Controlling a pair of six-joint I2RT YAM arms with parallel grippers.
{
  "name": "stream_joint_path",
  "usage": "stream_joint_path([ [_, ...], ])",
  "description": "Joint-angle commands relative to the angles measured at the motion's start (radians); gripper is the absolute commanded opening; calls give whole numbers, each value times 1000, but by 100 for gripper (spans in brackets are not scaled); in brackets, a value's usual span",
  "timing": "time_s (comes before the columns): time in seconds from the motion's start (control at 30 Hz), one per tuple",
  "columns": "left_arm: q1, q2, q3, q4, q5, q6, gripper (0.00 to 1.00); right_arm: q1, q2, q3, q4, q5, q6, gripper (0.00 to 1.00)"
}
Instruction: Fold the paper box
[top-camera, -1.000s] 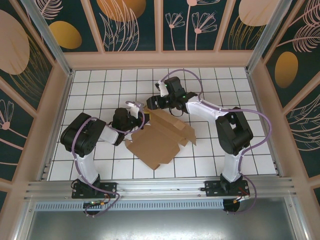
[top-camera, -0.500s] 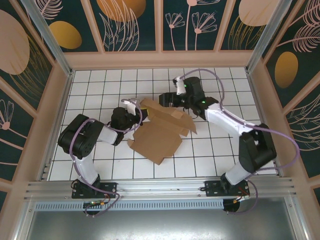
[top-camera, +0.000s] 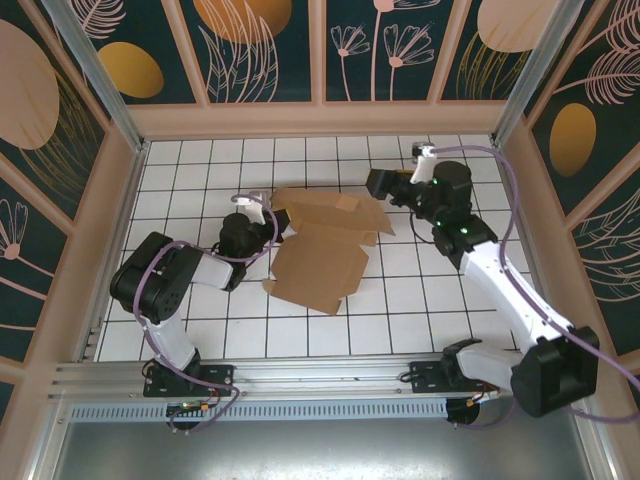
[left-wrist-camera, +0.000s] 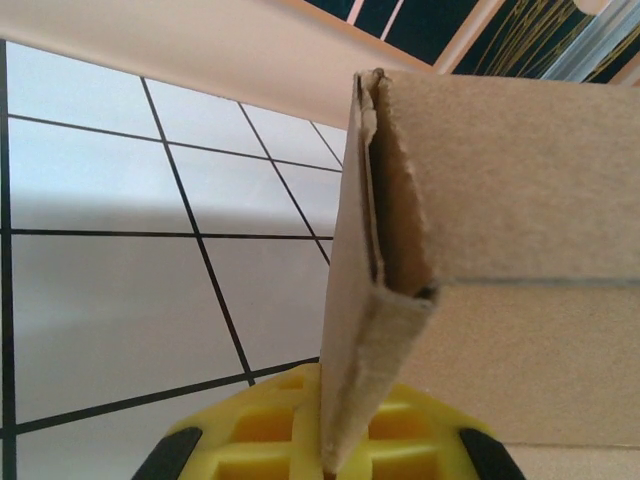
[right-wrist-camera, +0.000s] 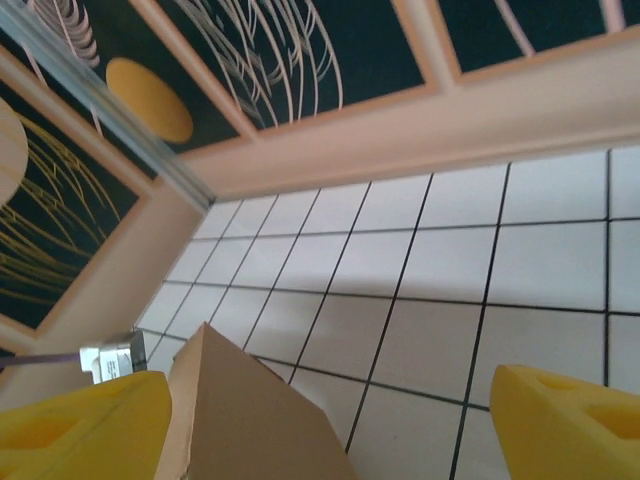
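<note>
Half-folded, creased brown paper box (top-camera: 322, 262)

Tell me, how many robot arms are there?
2. The left arm reaches from the near left to the paper box; the right arm stretches from the near right.

I see a white tiled floor (top-camera: 200, 170) with a black grid, evenly lit. A pale wooden frame (top-camera: 320, 118) borders it on three sides and carries dark teal panels (top-camera: 270, 50) printed with orange discs and line-drawn plants. An aluminium rail (top-camera: 320, 375) runs along the near edge.
</note>
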Motion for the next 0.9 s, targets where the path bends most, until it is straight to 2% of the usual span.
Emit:
stream_joint_path([
  [0.0,7,-38,18,74,-7,-112,0,-48,-75,-89,44,34,75,82],
  [0.13,10,-68,64,-64,-46,-217,0,-143,-132,-189,64,-25,146,81],
  [0.27,25,-67,70,-46,-32,-316,0,-244,-177,-300,143,-118,242,81],
  [0.4,46,-68,83,-14,-3,-425,0,-296,-204,-386,255,-219,316,80],
  [0.63,51,-23,117,61,74,-510,0,-289,-149,-473,587,-427,474,69],
  [0.77,51,-5,124,92,107,-518,0,-239,-103,-454,685,-441,533,60],
  [0.87,51,0,122,103,115,-522,0,-182,-63,-416,740,-447,561,57],
])
